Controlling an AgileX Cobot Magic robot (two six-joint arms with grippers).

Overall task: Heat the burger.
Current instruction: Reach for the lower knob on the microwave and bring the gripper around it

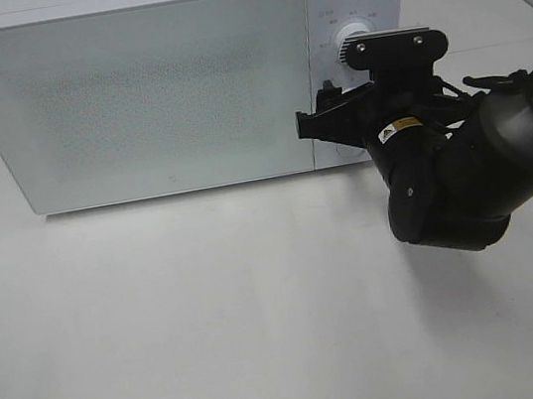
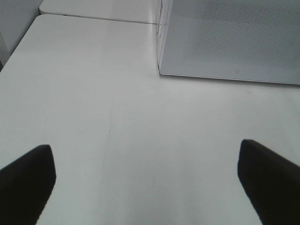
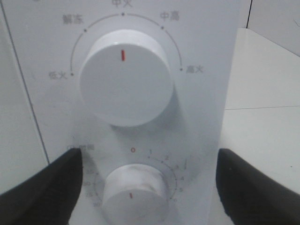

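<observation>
My right jaws stand apart, one on each side of the timer knob [image 3: 135, 194], placed to close on it and turn it. The microwave [image 1: 159, 85] door beside them is shut. The burger is not visible, presumably inside. My left jaws hang apart over the worktop [image 2: 117, 122].

The burger was hidden from me in every view; the white microwave [image 1: 183, 76] on the far side had its frosted door [image 1: 132, 104] shut.

The microwave door [image 1: 159, 85] is being shown finely speckled and semi-glossy. The upper knob [image 3: 124, 77] is being shown in smooth white plastic, the lower knob [image 3: 135, 190] likewise. The worktop [image 1: 215, 327] is being shown smooth, faintly scratched and softly reflective.
</observation>
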